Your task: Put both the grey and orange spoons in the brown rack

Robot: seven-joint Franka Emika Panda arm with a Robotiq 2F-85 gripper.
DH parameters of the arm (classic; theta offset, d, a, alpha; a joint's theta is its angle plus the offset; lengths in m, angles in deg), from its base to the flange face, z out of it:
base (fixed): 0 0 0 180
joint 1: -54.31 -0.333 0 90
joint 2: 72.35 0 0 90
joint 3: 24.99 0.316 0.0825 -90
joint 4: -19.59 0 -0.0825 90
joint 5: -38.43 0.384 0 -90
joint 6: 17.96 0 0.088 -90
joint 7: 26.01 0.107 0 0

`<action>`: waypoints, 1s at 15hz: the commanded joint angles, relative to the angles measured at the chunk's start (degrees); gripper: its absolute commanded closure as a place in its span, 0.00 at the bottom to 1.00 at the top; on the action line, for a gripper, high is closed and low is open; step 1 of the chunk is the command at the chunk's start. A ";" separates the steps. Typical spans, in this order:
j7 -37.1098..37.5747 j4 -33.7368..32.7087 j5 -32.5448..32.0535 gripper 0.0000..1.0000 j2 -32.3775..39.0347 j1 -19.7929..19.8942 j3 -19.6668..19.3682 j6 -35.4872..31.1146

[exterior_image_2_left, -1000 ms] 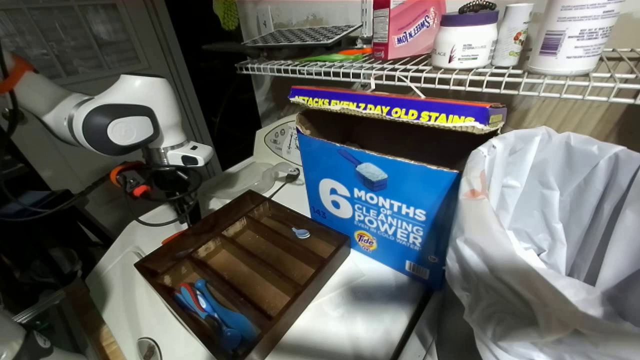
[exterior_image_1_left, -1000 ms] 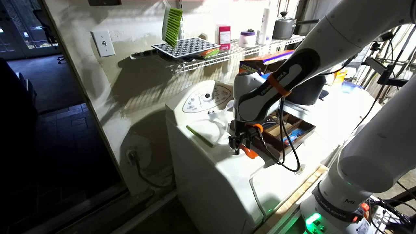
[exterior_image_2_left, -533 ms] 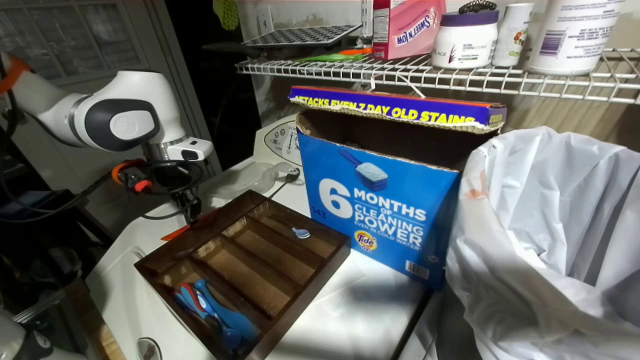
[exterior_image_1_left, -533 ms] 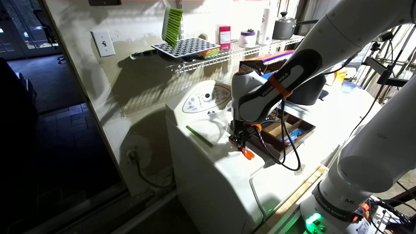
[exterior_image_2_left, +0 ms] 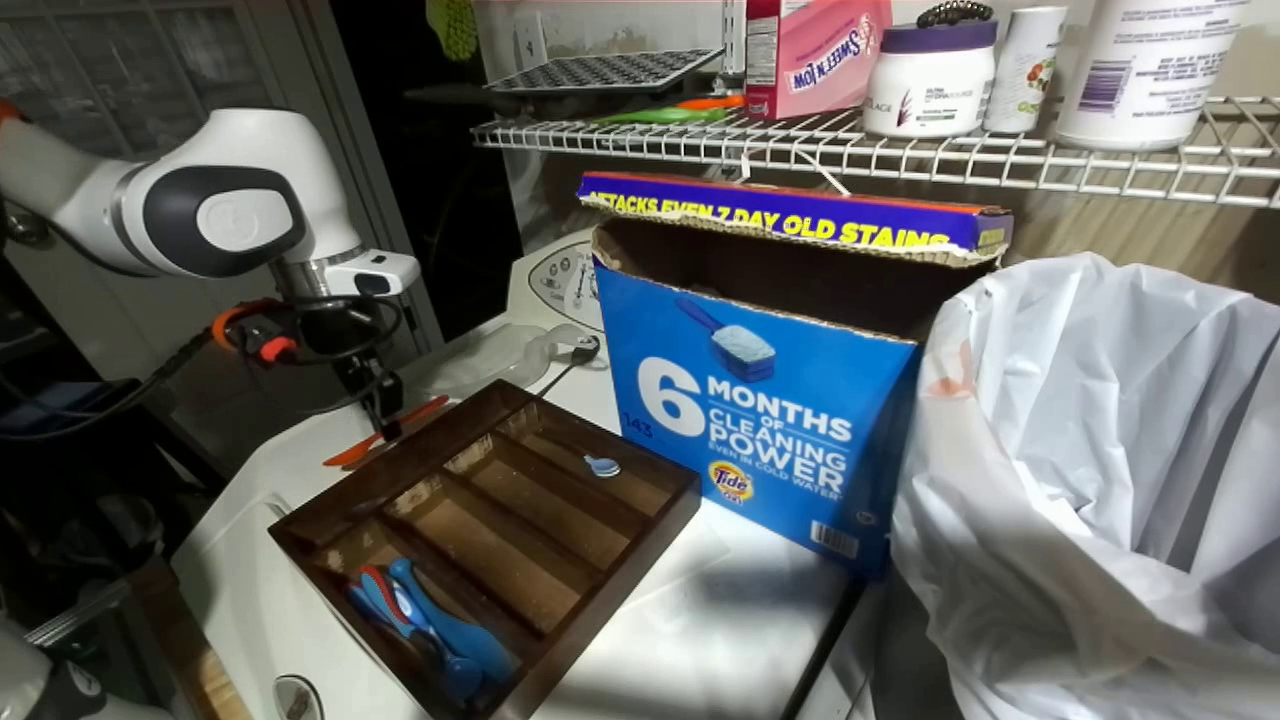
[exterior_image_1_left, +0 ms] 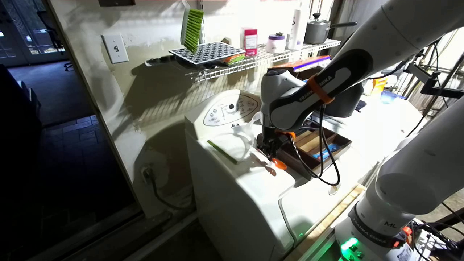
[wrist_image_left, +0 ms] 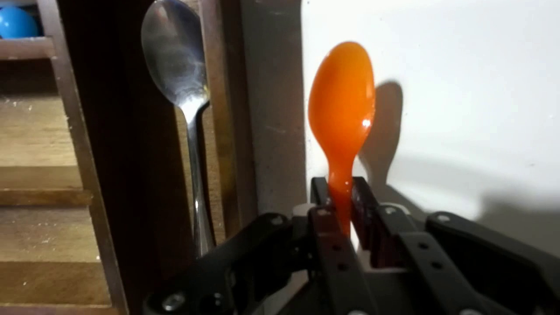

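In the wrist view, the held spoon (wrist_image_left: 342, 100) sits in the end effector (wrist_image_left: 341, 186), above the desk (wrist_image_left: 463, 100) and right of the rack (wrist_image_left: 227, 109), whose nearest slot holds another spoon (wrist_image_left: 175, 52) lengthwise. In an exterior view, utensils (exterior_image_2_left: 460, 635) lie in the rack's front slot and a lone utensil (exterior_image_2_left: 603, 466) lies in the slot by the detergent box (exterior_image_2_left: 780, 440) behind, with the bag (exterior_image_2_left: 990, 500) to the box's right. The shelf (exterior_image_2_left: 640, 142) above bears, left to right, a tray (exterior_image_2_left: 600, 72), a carton (exterior_image_2_left: 815, 55), a jar (exterior_image_2_left: 930, 85) and 2 containers (exterior_image_2_left: 1145, 80).
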 commanded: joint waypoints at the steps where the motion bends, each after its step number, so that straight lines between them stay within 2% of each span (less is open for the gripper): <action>1: -3.66 1.54 -0.07 0.96 -9.04 0.54 -0.32 3.38; 4: -3.43 1.25 -3.14 0.96 -13.72 3.39 -0.58 6.60; 9: -6.92 1.08 -5.24 0.96 -14.28 8.00 -3.73 7.79; 15: -12.82 0.70 -2.66 0.96 -9.81 7.91 -7.21 5.74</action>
